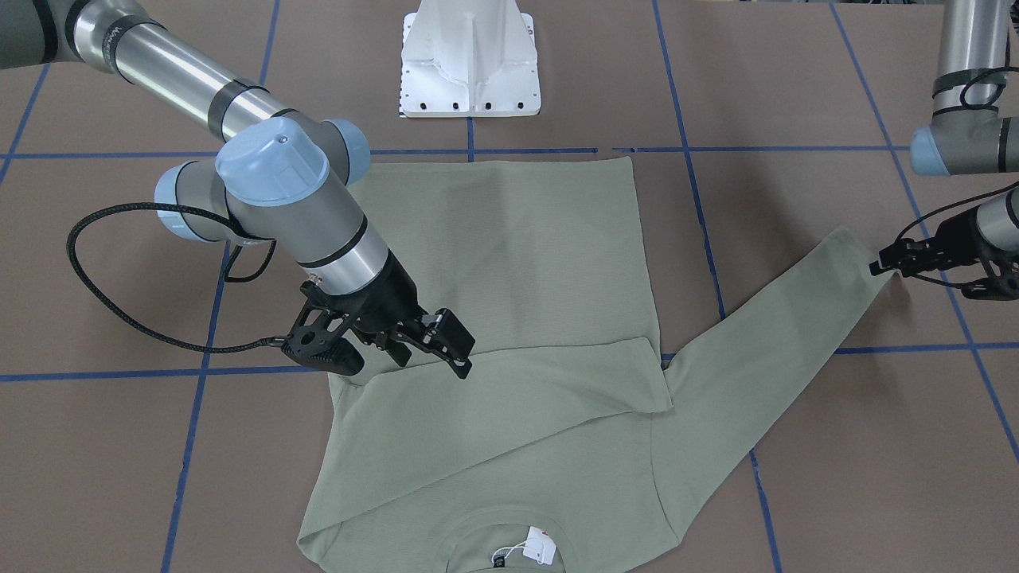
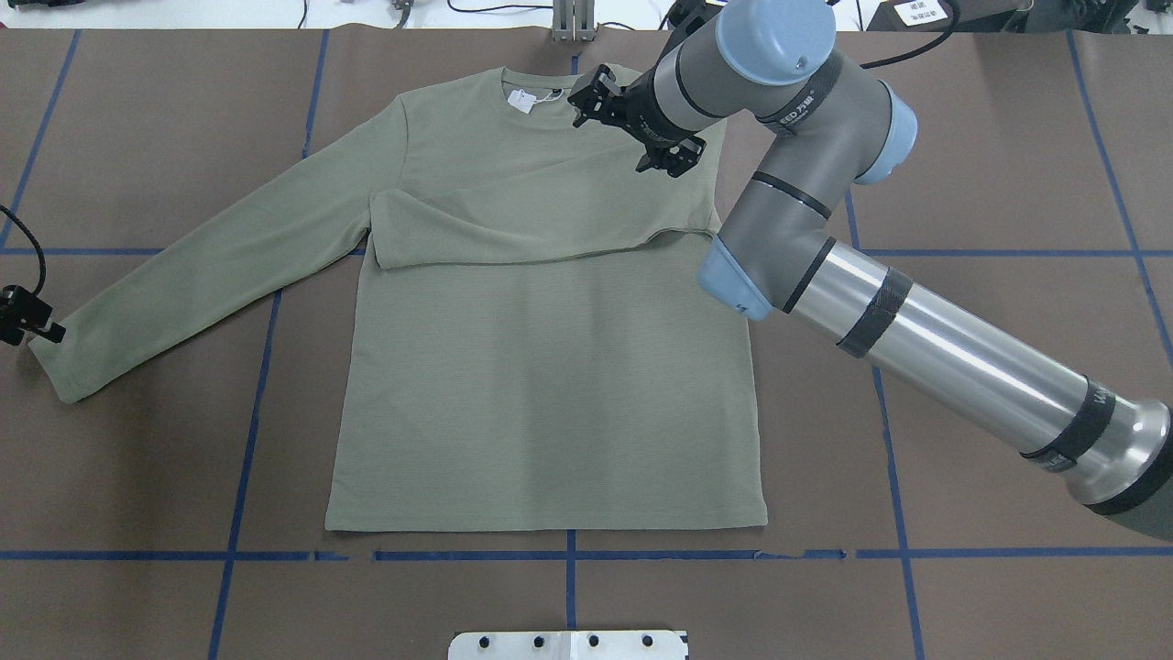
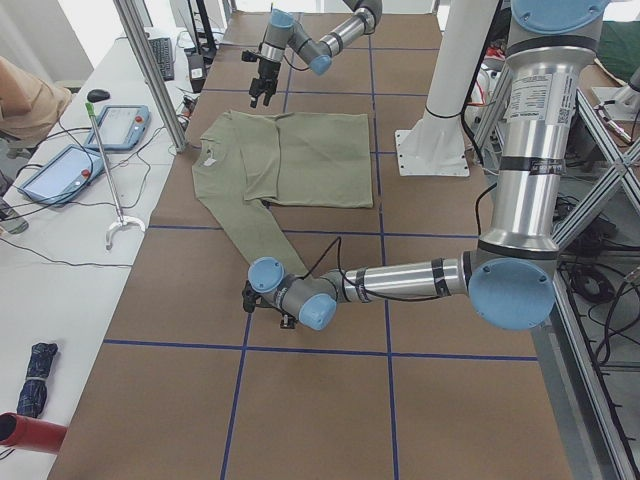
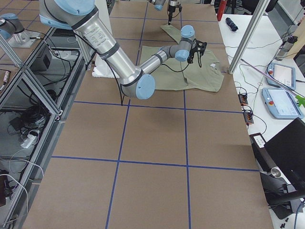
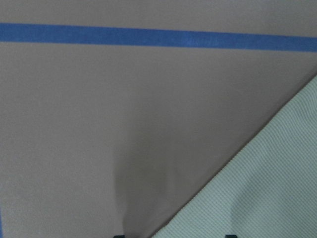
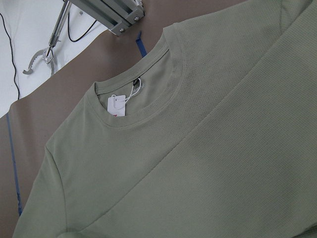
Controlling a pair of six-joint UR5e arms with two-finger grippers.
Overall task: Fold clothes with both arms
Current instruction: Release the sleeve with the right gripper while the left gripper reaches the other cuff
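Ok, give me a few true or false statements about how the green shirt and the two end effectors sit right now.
1. One sleeve lies folded across the chest of the shirt. True.
2. The right end effector is shut on the collar. False: it is open, near the shoulder, holding nothing.
3. A white hang tag sits at the collar. True.
4. The other sleeve is folded in too. False: it stretches out flat, its cuff at the left end effector.
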